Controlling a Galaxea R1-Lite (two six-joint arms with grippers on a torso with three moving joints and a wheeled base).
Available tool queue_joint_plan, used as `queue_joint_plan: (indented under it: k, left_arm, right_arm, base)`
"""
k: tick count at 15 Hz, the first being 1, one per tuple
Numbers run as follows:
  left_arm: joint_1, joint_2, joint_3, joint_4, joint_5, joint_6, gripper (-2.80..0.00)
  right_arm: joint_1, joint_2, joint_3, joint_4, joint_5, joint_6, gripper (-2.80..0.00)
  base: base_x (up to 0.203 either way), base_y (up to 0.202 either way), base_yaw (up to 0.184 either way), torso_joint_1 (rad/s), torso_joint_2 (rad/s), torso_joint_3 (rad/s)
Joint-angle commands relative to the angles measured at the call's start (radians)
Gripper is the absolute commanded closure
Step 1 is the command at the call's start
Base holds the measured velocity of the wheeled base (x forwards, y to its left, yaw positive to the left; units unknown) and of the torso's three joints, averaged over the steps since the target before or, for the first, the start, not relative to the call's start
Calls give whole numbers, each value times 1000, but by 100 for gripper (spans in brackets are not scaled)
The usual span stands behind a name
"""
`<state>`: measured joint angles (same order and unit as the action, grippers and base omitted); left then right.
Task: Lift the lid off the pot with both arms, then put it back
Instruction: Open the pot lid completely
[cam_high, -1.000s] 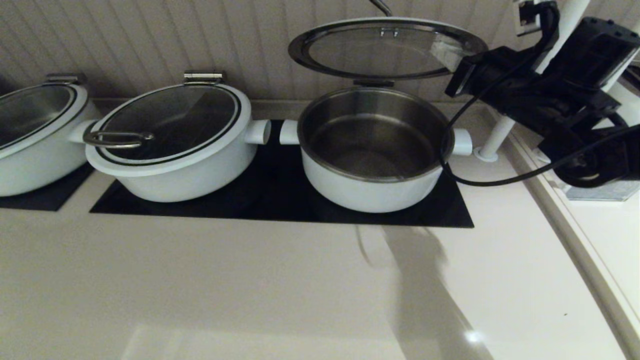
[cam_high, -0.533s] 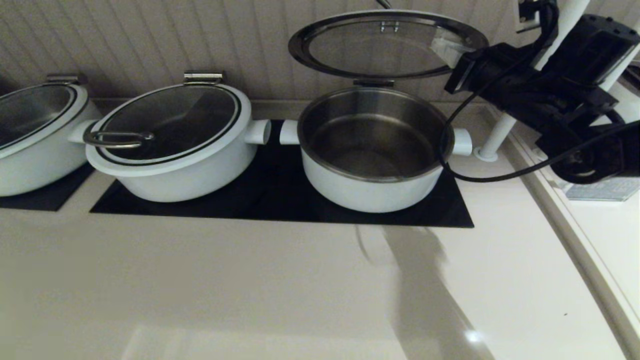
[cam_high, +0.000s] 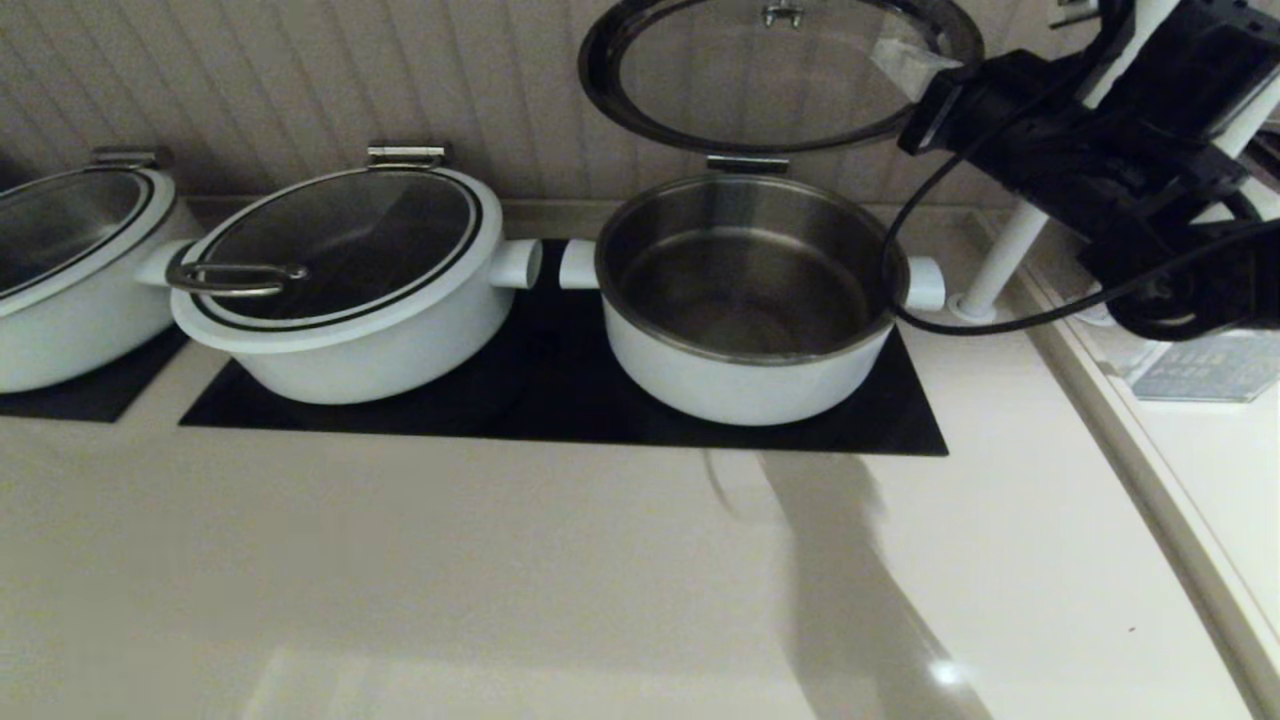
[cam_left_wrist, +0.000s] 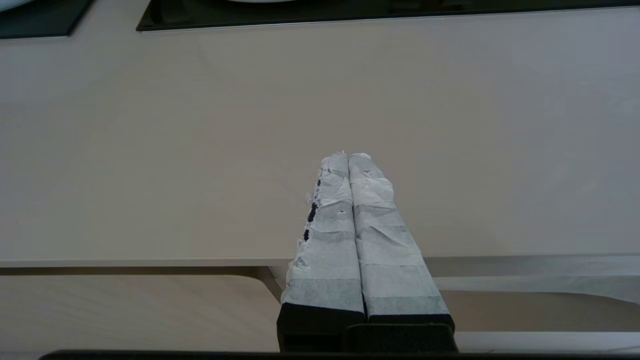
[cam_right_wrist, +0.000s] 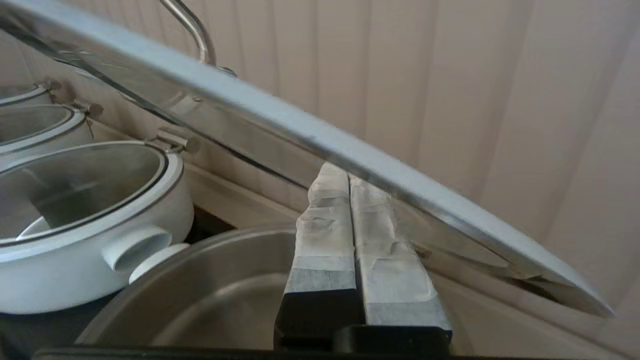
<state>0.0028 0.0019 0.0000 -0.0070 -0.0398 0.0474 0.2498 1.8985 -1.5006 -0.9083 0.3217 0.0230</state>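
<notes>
Overhead, the head view is showing the lid (cam_high: 780, 75) standing tilted up on its hinge (cam_high: 748, 163) at the back of the pot (cam_high: 745, 300), with the steel liner fully exposed. The right gripper (cam_high: 915, 65) is pressing against the underside of the lid's right rim, so the lid is lying above and to the left of that gripper. The left arm is not appearing in this view. A second pot (cam_high: 350, 290) is sitting closed just to the left.

Next, the left wrist view is showing the left gripper (cam_left_wrist: 348, 157) with its taped fingers pressed together, holding nothing, hanging over the counter (cam_left_wrist: 150, 150) well apart from the pot.

Finally, the right wrist view is showing the right gripper (cam_right_wrist: 347, 172) with fingers closed flat against each other, gripping nothing; its tips are touching the lid's underside (cam_right_wrist: 310, 137) from below, propping rather than clamping. The pot's liner (cam_right_wrist: 225, 290) is lying directly beneath.

Judgement: the right arm is by far the nearer, and returning the lid is calling for a downward, forward swing about the hinge.
</notes>
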Motion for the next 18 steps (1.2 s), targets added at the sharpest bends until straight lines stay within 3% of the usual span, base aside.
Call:
queue_joint_plan:
  k: [1,14,18]
  left_arm:
    - [0,-2,0,-1,0,0,0]
    - [0,-2,0,-1,0,0,0]
    - [0,-2,0,-1,0,0,0]
  right_arm:
    - [-1,2,-10,-6,2,0,0]
    - [-49,-3,-60,-2,7,0,0]
    - [-80,-4,-76,23,43,2,0]
  base:
    - [0,0,0,0,0,0]
    - [0,0,0,0,0,0]
    - [0,0,0,0,0,0]
